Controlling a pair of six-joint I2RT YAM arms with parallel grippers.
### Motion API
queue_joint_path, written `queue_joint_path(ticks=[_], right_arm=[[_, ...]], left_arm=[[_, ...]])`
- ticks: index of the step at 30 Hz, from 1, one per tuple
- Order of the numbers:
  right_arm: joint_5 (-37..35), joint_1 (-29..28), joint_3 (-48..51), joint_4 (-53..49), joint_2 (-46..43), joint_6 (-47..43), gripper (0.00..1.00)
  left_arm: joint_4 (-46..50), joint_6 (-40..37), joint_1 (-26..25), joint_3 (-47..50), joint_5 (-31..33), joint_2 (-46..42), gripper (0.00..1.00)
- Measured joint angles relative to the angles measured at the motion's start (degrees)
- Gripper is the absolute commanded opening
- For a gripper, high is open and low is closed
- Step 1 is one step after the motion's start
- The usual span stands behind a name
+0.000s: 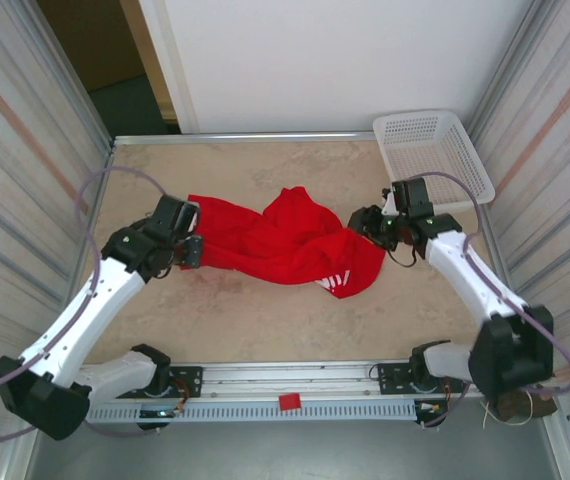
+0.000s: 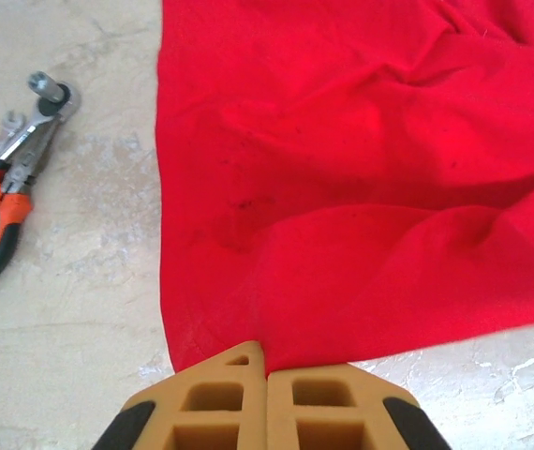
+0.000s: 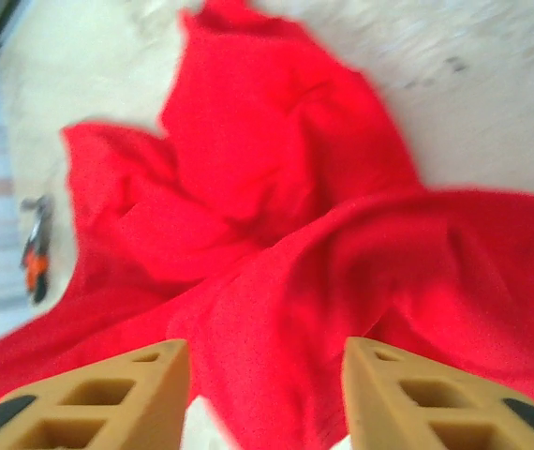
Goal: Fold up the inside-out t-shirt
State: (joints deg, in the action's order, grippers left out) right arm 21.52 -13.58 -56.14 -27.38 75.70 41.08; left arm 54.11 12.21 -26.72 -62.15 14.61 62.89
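On the table (image 1: 265,330): red t-shirt (image 1: 285,245) bunched across the middle, between both arms, well apart from the white basket (image 1: 430,150) in the far right corner. Fingers of the left gripper (image 2: 267,366) pressed together on the shirt's edge; those of the right gripper (image 3: 267,352) apart over loose cloth, gripping nothing. Pliers (image 2: 9,202) near the cloth. Looks like flattening before any fold; next, close the right on an edge and pull taut.

T-shirt (image 1: 275,245): bright red soft cloth, unfolded and heavily creased, lying spread left to right across the middle of the table (image 1: 265,330). A bunched portion humps toward the far side at centre. White markings show at its near right edge.
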Motion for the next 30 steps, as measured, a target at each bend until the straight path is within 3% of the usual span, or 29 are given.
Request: queue_joint_path(ticks=[3, 7, 11, 17, 27, 30], right_arm=[[-1.0, -0.5, -0.7, 0.0, 2.8, -1.7, 0.44], [-3.6, -3.8, 1.8, -1.3, -2.1, -4.2, 0.43], [-6.3, -6.0, 6.1, -2.8, -6.6, -4.7, 0.5], [-9.9, -6.5, 7.6, -2.7, -2.5, -5.8, 0.61], [-17.1, -12.2, 2.3, -2.3, 8.8, -7.0, 0.58], [-20.2, -13.7, 1.2, -2.5, 10.3, -7.4, 0.51]], left_arm=[[-0.2, -0.4, 0.2, 0.0, -0.7, 2.3, 0.0], [-0.4, -0.6, 0.2, 0.0, -1.6, 2.6, 0.0], [-0.4, -0.6, 0.2, 0.0, -1.6, 2.4, 0.0], [-0.4, -0.7, 0.2, 0.0, -1.6, 2.0, 0.0], [-0.4, -0.6, 0.5, 0.0, -1.6, 1.2, 0.0], [-0.6, -0.6, 0.5, 0.0, -1.6, 1.2, 0.0]])
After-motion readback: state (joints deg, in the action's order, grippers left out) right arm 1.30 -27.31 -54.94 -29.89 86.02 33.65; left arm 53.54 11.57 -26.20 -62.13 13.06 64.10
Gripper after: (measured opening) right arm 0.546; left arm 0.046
